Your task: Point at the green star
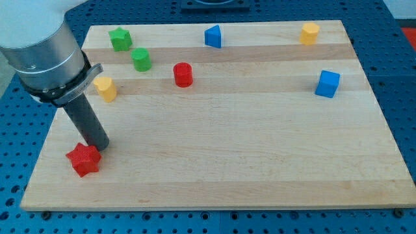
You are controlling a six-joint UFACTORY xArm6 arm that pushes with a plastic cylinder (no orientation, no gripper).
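Observation:
The green star [119, 39] lies near the board's top left corner. A green cylinder [141, 60] stands just below and right of it. My tip [99, 145] rests on the board at the lower left, touching the top right of a red star [84, 159]. The tip is far below the green star, with a yellow block [105, 88] between them.
A red cylinder [183, 75] stands right of the green cylinder. A blue triangular block [213, 36] is at the top middle, a yellow block [309, 32] at the top right, and a blue cube [327, 84] at the right. The wooden board [227, 162] sits on a blue table.

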